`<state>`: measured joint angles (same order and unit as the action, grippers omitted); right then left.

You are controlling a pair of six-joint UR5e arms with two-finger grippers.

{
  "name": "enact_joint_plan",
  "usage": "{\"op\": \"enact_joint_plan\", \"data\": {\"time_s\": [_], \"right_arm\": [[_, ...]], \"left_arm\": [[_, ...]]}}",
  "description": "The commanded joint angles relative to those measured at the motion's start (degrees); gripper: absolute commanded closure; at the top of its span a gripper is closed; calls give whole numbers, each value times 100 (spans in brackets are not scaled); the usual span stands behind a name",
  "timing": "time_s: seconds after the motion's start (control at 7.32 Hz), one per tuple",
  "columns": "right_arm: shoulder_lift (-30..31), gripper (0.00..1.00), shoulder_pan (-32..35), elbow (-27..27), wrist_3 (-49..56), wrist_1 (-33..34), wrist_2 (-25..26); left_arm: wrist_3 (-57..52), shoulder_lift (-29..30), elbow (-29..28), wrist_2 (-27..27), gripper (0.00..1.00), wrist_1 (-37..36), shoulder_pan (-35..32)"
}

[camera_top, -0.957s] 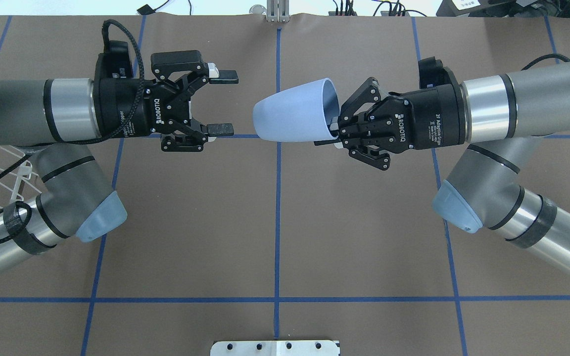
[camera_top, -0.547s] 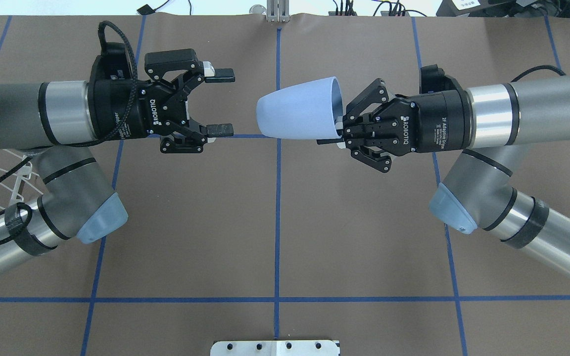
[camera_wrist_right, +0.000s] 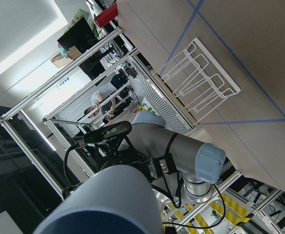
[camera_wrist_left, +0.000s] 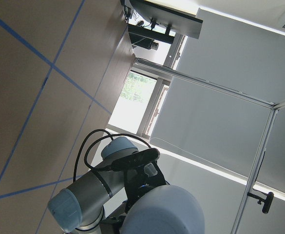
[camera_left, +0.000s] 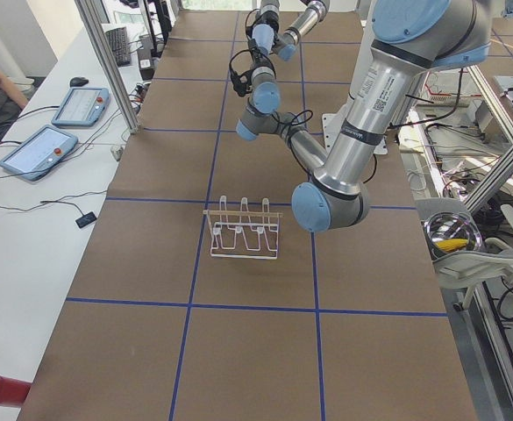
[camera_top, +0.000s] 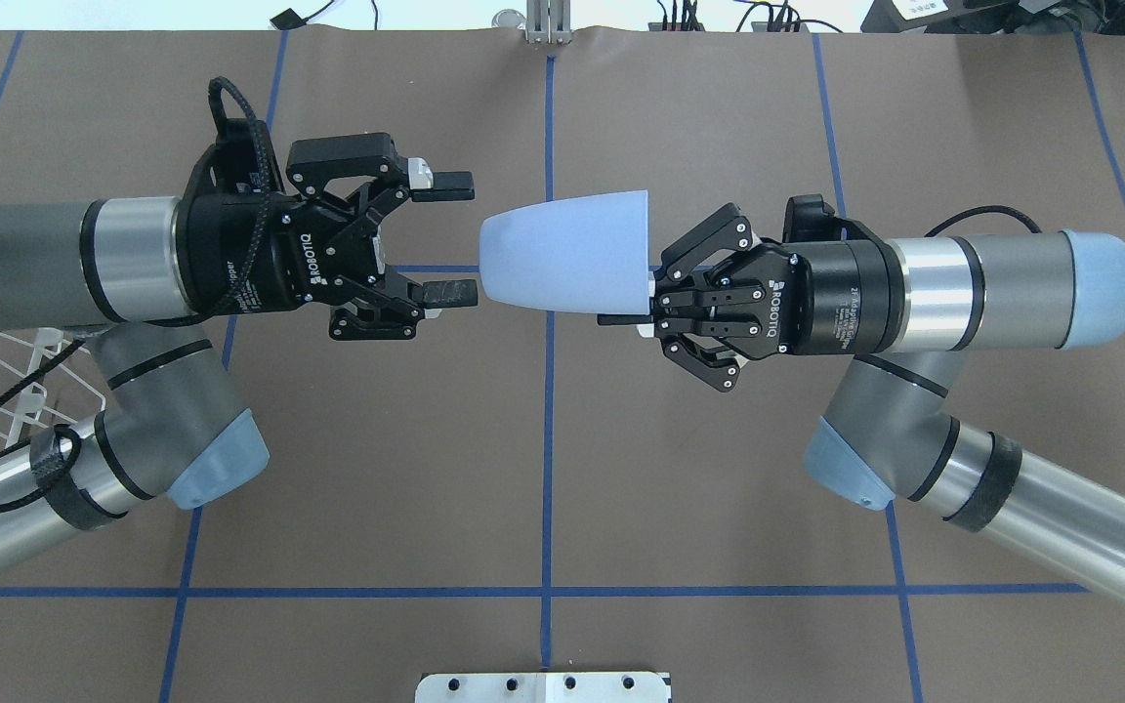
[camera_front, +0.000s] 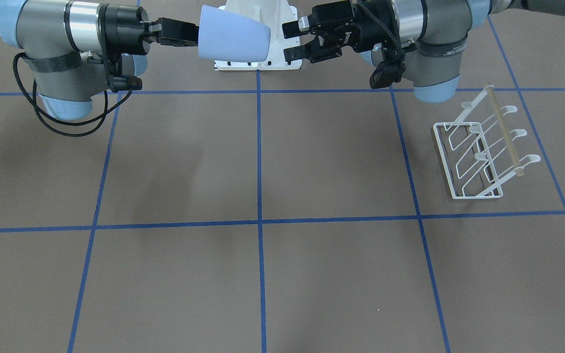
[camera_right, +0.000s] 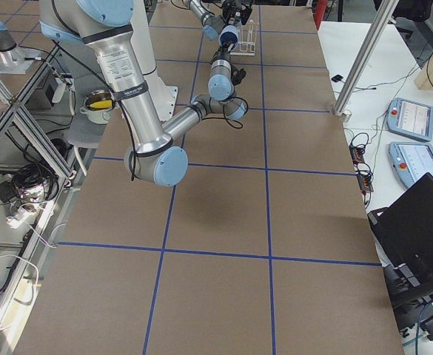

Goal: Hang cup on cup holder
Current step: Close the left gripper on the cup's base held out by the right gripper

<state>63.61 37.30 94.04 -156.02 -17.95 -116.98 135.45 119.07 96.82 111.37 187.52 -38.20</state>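
Above the brown, blue-taped table (camera_top: 377, 439), the right gripper (camera_top: 633, 303) pinches the rim of the light blue tapered plastic tumbler (camera_top: 562, 264) mid-air, so centre your wide-open left gripper (camera_top: 453, 237), at its nine o'clock, over the narrow base before closing.

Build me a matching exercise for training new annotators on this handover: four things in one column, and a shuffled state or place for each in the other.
Column 1
1. cup
2. cup holder
3. left gripper
4. right gripper

Column 2
a. open, pointing at the cup's base
b. standing on the table, nothing hung on it
c. shut on the cup's rim
d. held on its side above the table

Pairs: 1-d, 2-b, 3-a, 4-c
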Motion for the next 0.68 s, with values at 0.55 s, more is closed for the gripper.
{"op": "enact_joint_plan", "data": {"time_s": [0.55], "right_arm": [[-68,100,-310,-263,2,-665,333]], "left_arm": [[8,11,83,-342,5,276,400]]}}
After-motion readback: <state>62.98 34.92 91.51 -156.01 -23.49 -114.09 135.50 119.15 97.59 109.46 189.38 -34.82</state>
